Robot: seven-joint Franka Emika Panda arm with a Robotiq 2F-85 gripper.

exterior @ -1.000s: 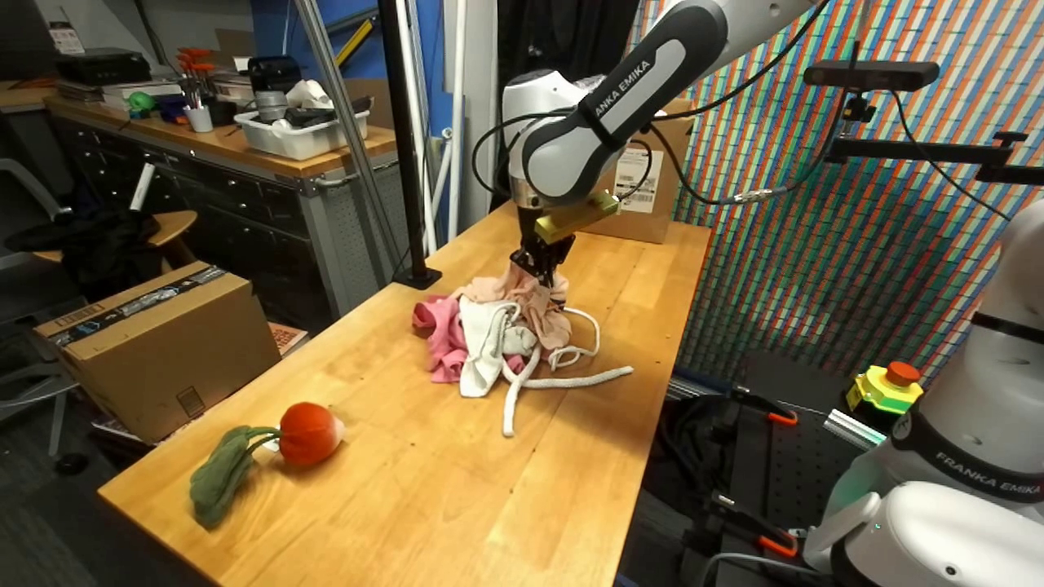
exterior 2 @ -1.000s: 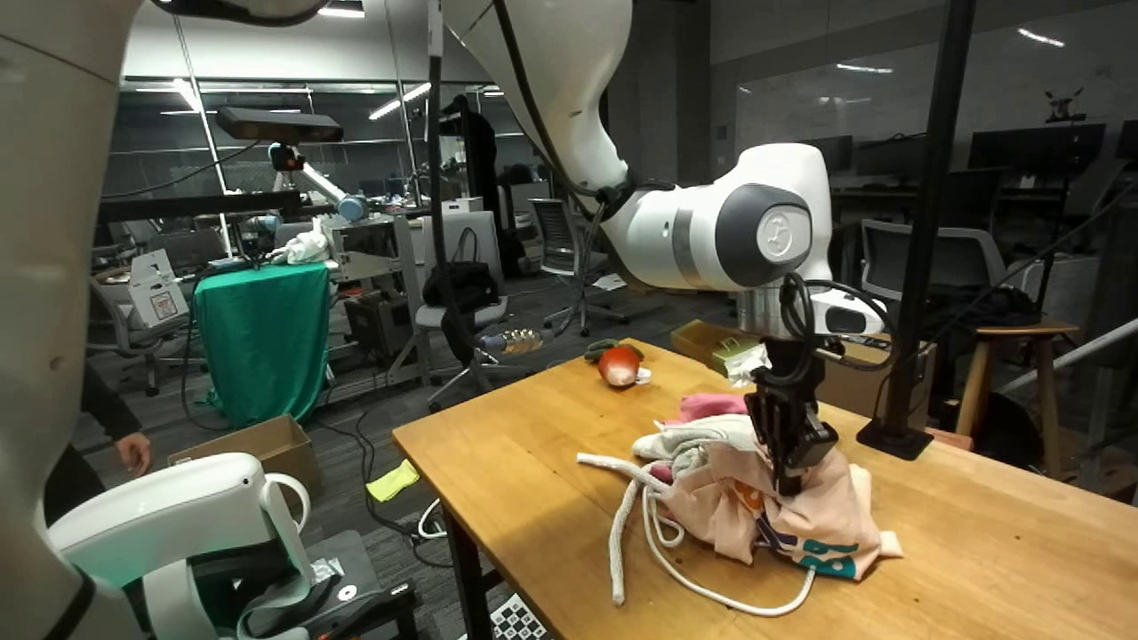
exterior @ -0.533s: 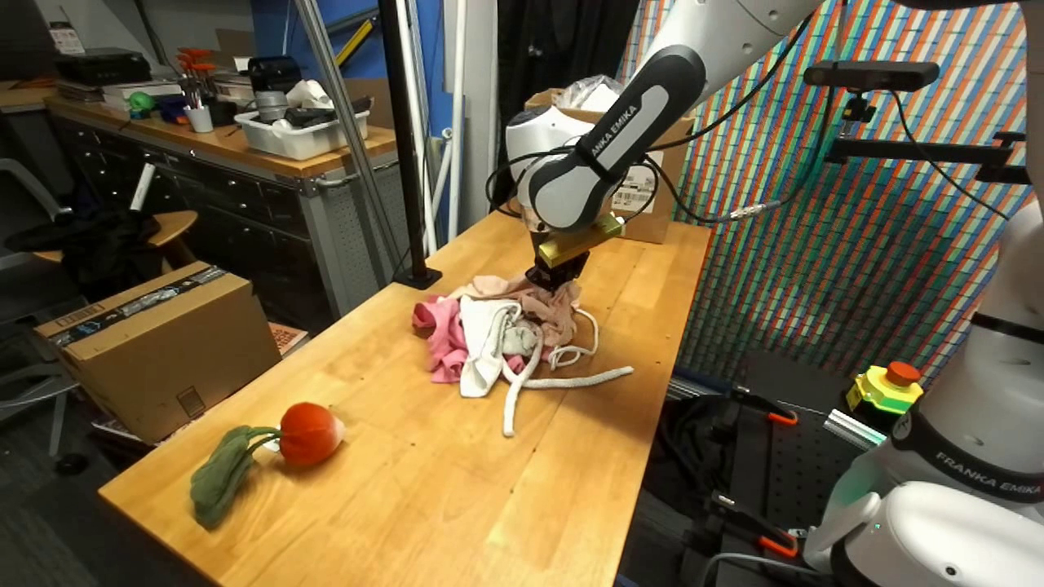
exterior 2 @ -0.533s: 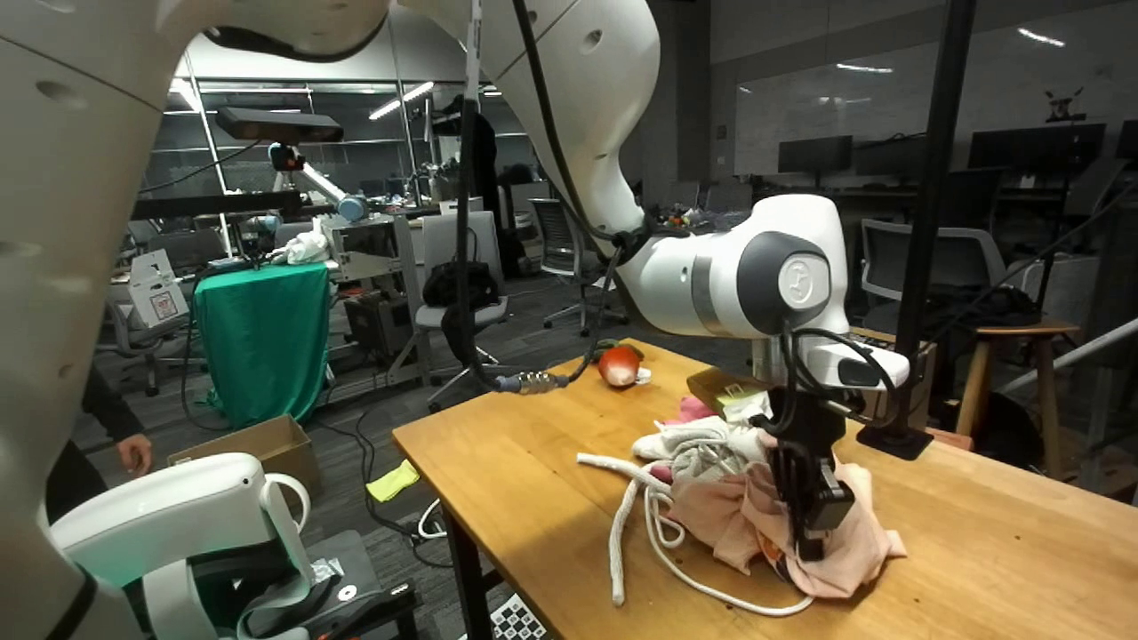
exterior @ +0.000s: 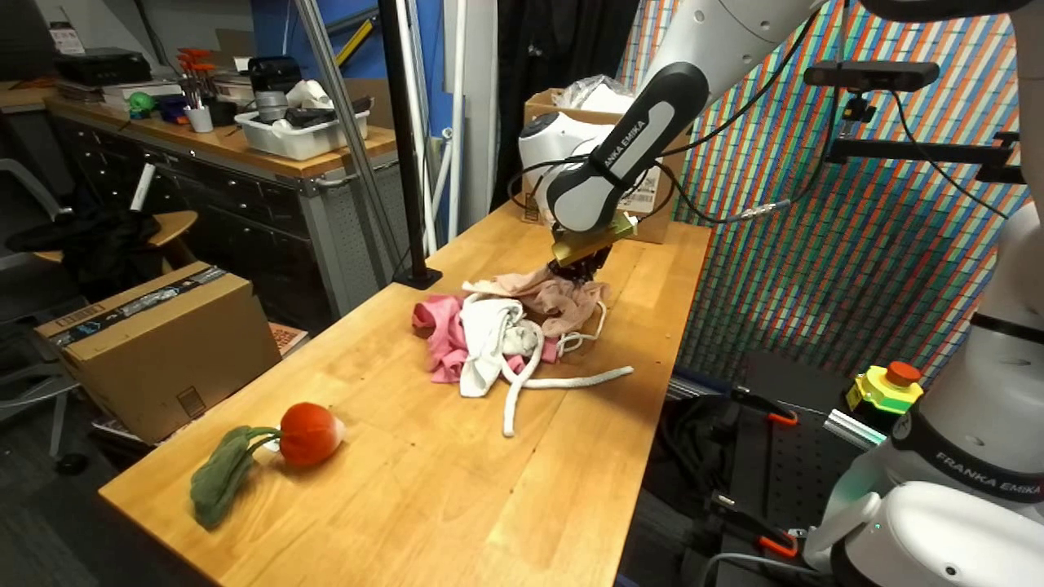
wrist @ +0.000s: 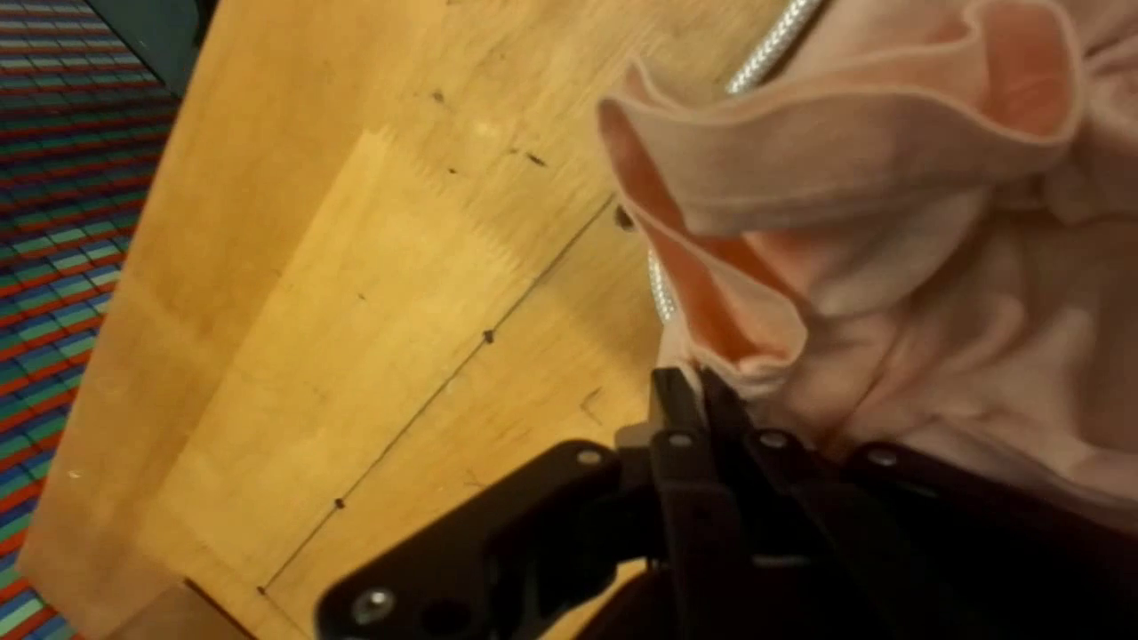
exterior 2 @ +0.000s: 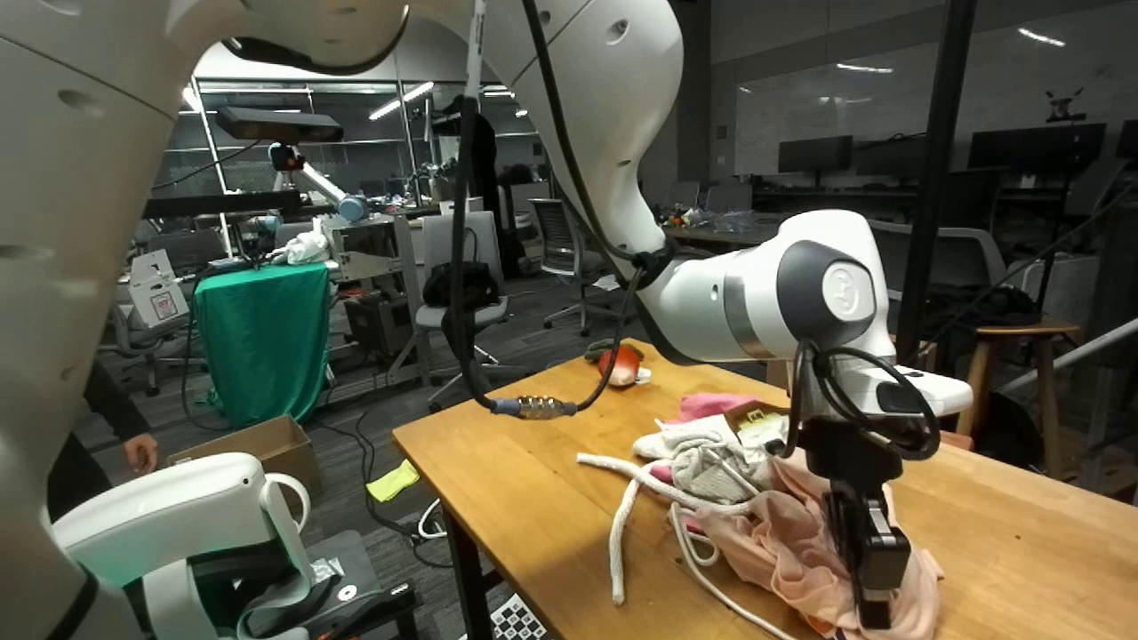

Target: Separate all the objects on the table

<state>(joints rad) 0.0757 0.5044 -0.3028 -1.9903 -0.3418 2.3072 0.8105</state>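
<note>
1. Table (exterior: 457, 505): light wood, long; bears items 2 to 7.
2. Red ball (exterior: 308, 436) with green leaves (exterior: 220, 477): one. Lies on its side at the table's near end in an exterior view; well apart from the heap (exterior: 519, 341) in both exterior views.
3. Rope (exterior: 583, 381): white, thick. Two ends lie out on bare wood, one toward the near end, one toward the right edge; the rest enters the heap.
4. White cloth (exterior: 485, 359): crumpled. Middle of the heap, overlying part of item 5.
5. Pink cloth (exterior: 444, 334): left side of the heap; small patches also show beneath items 3 and 4.
6. Cord (wrist: 772, 46): white, thinner than item 3. Two stretches show from under item 7 in the wrist view.
7. Peach cloth (wrist: 898, 169): rumpled, far side of the heap and against it; hem curling in open loops in the wrist view.
8. Gripper (wrist: 700, 382): pointing down in both exterior views; closed, its fingers pinching a fold of the peach cloth.
9. Pole (exterior: 409, 187): black; base at the table's left edge.
10. Box (exterior: 657, 218): cardboard; on the table's far end, partly hidden by the arm (exterior: 697, 90).
11. Workbench (exterior: 208, 147): beyond the table's left side, bearing a white bin (exterior: 294, 145) filled with mixed gear.
</note>
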